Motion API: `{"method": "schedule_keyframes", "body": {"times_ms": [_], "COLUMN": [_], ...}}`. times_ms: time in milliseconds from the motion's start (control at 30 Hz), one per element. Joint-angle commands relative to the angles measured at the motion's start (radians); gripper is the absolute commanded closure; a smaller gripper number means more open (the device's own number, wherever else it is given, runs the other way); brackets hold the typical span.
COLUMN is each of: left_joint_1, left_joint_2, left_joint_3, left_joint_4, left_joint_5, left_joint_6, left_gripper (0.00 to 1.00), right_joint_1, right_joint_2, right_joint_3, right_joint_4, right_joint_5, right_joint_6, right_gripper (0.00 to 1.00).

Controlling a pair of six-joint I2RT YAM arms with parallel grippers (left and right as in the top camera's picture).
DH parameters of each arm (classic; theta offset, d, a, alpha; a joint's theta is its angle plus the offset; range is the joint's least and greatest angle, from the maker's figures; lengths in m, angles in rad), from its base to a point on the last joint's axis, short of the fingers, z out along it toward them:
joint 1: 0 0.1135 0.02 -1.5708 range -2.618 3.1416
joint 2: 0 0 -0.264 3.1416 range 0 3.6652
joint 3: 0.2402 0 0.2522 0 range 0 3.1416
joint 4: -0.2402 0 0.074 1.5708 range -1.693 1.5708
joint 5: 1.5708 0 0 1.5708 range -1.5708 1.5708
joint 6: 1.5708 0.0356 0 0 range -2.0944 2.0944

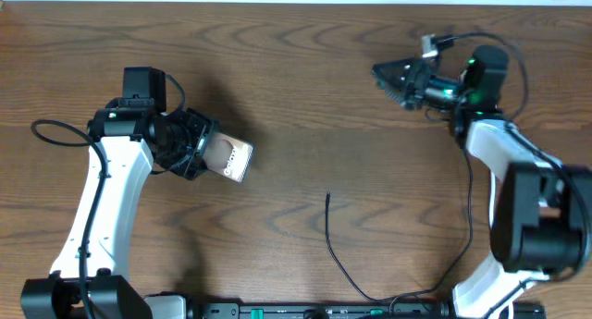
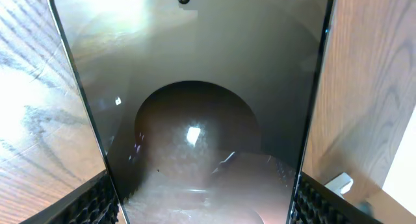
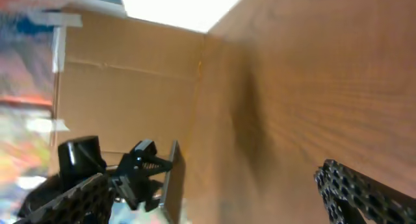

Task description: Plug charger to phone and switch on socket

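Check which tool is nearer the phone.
Left. The left tool is shut on the phone. The right tool is open and well apart from it, on the other side.

The left gripper (image 1: pixel 205 153) clamps the phone (image 1: pixel 231 159) by one end, and the brown slab angles out to the right over the wooden table (image 1: pixel 296 69). The charger (image 1: pixel 335 245) lies well apart from it. Its free tip points up the table and the rest curves down to the near edge. The right gripper (image 1: pixel 393 81) hangs near the far right, its fingers pointing left.
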Motion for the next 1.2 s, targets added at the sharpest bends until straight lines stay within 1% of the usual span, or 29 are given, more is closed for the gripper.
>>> {"method": "schedule_keyframes", "body": {"times_ms": [0,100,133,167,233,400,533,633,667,700,1000,1067,1167], "left_joint_1": [-0.001,-0.002,-0.002,-0.002,-0.002,-0.002,-0.010,-0.028,-0.040,-0.045,-0.101,-0.111,-0.117], "left_joint_2": [-0.017,-0.003,0.003,0.016,0.027,0.032,0.033,0.033,0.033,0.033,0.033,0.033,0.033], "left_joint_3": [0.018,0.018,0.018,0.018,0.018,0.018,0.018,0.018,0.018,0.018,0.018,0.018,0.018], "left_joint_4": [0.006,0.006,0.006,0.006,0.006,0.005,0.005,0.006,0.006,0.006,0.005,0.006,0.006], "left_joint_5": [-0.040,-0.069,-0.071,-0.072,-0.072,-0.053,-0.024,-0.027,-0.027,-0.027,-0.026,-0.027,-0.026], "left_joint_6": [-0.031,-0.058,-0.072,-0.098,-0.126,-0.210,-0.290,-0.352,-0.395,-0.414,-0.539,-0.543,-0.542], "left_gripper": [0.93,0.93,0.93,0.93,0.93,0.92,0.93,0.93,0.93,0.92,0.93,0.93,0.93], "right_joint_1": [0.103,0.211,0.238,0.304,0.362,0.471,0.534,0.571,0.594,0.605,0.644,0.649,0.651], "right_joint_2": [0.041,0.059,0.061,0.061,0.061,0.061,0.061,0.061,0.061,0.061,0.061,0.061,0.061], "right_joint_3": [0.018,0.018,0.018,0.018,0.018,0.018,0.018,0.018,0.018,0.018,0.018,0.018,0.018], "right_joint_4": [0.012,0.011,0.012,0.023,0.043,0.053,0.053,0.054,0.054,0.054,0.057,0.057,0.057], "right_joint_5": [-0.044,-0.031,-0.027,-0.024,-0.020,0.059,0.083,0.098,0.118,0.129,0.171,0.181,0.198], "right_joint_6": [0.134,0.074,0.050,0.002,-0.031,-0.054,-0.089,-0.113,-0.127,-0.131,-0.142,-0.142,-0.131], "right_gripper": [0.01,0.01,0.01,0.01,0.01,0.01,0.01,0.01,0.01,0.01,0.01,0.04,0.12]}}
